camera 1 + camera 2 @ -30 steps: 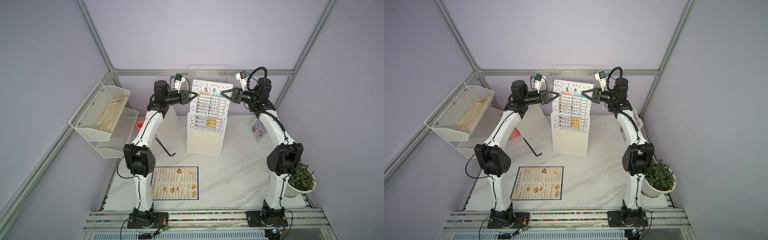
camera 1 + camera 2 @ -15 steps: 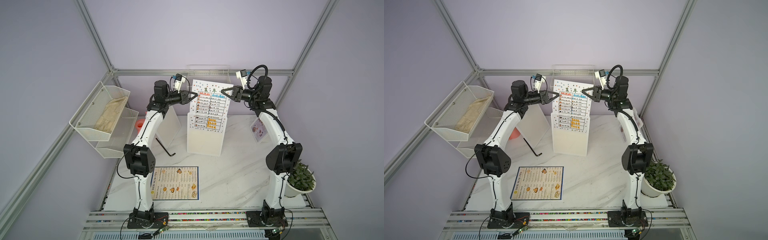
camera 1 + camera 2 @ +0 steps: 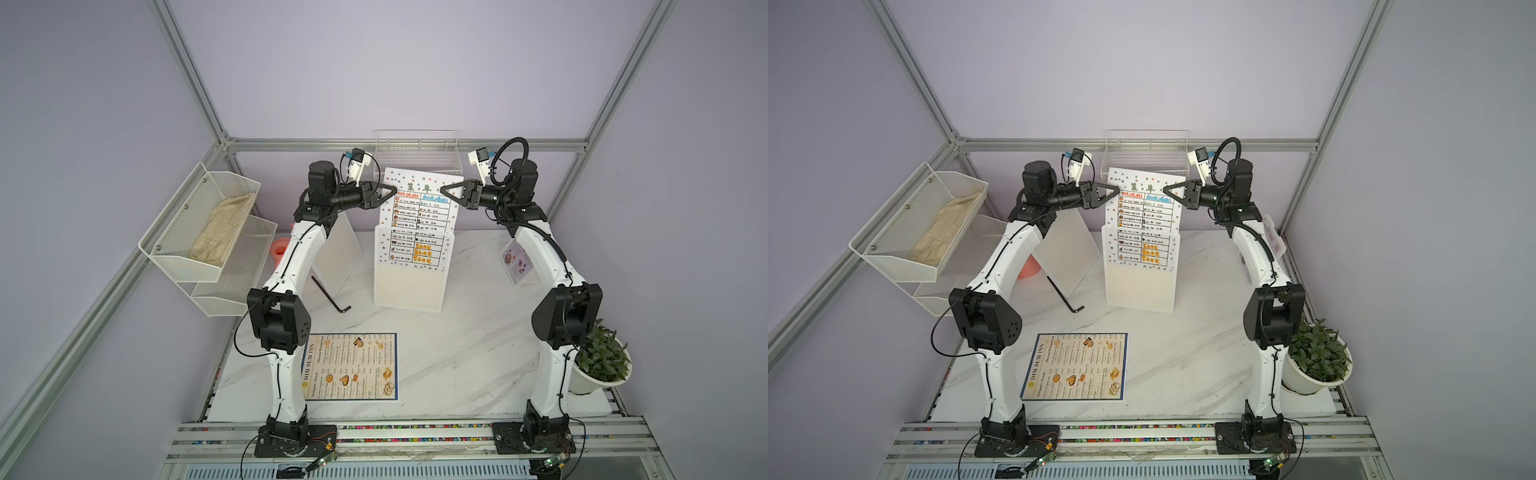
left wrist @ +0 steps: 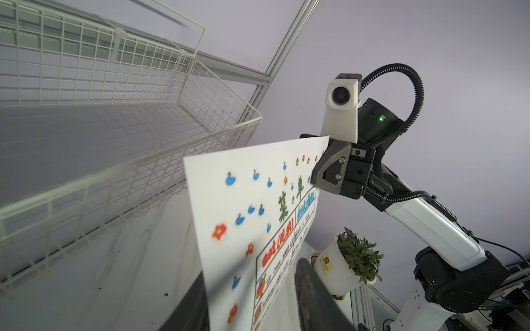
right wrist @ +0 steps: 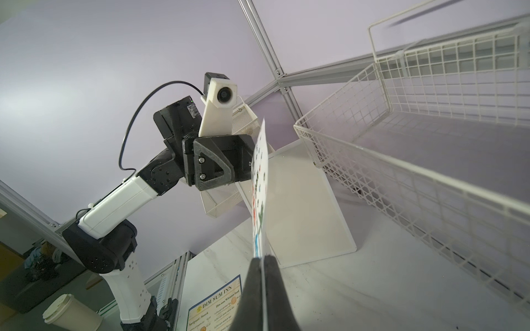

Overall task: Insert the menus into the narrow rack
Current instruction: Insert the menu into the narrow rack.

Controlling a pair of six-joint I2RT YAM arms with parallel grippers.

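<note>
We note: dotted sheet (image 3: 419, 208) upright in the rack (image 3: 409, 286), centre back; DIM SUM INN menu (image 3: 351, 365) flat on the bench (image 3: 457, 353) before it; small card (image 3: 516, 262) at right.

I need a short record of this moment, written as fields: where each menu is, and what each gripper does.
dotted sheet: upright, lower part inside the rack, top sticking out
left gripper: open, fingers on both sides of the sheet's edge, not clamping
right gripper: shut on the opposite edge of the dotted sheet
DIM SUM INN menu: flat on the table, outside the rack
small photo card: at the table's right side, outside the rack
menus in rack: one of three
</note>
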